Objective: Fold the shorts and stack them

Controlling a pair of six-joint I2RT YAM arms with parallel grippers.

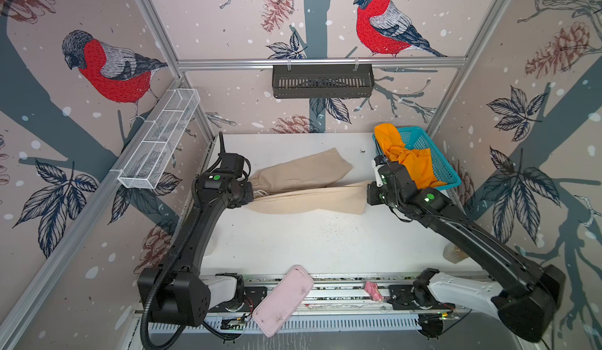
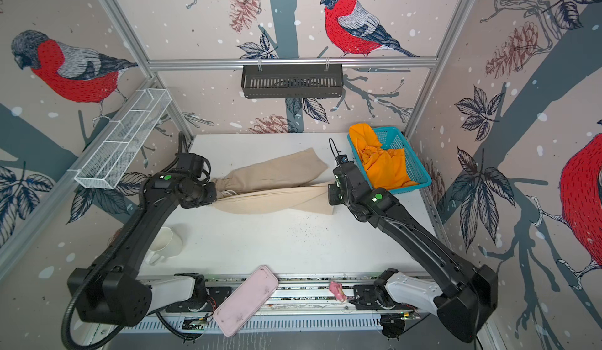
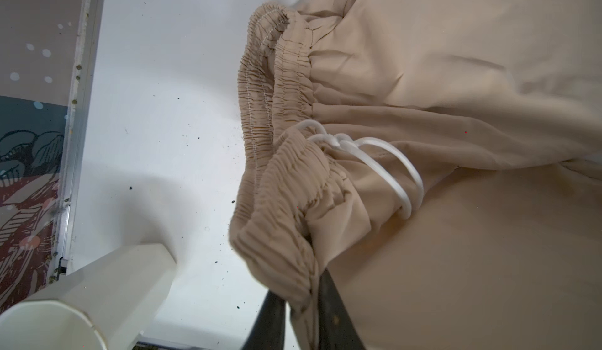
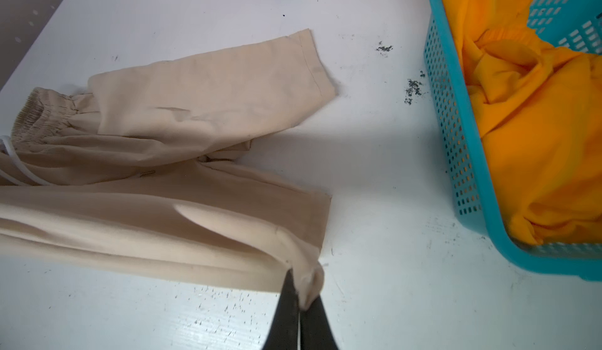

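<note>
A white ceramic mug sits at the table's 8 o'clock edge, close beside the left arm. The left gripper is at about 9 o'clock, at the waist end of the beige shorts, a soft cloth pair with a gathered elastic waistband and a white drawstring. In the left wrist view a fold of that waistband lies between its two dark fingers, which stand slightly apart. Whether they press on the cloth cannot be told.

The beige shorts lie on the white table just past its centre toward 12 o'clock, with both legs running toward 3 o'clock. The far leg lies flat and angles toward 1 o'clock. The near leg is drawn out long. At 6 o'clock, on the rail in front of the table, a pale pink oblong tray lies askew.

The right gripper, at about 3 o'clock, has its jaws pressed together on the hem corner of the near leg. Just beyond it, in the 2 o'clock corner, stands a teal plastic mesh basket. It holds the orange shorts, a bright crumpled cloth pair that drapes over the rim on the side toward the table's centre.
</note>
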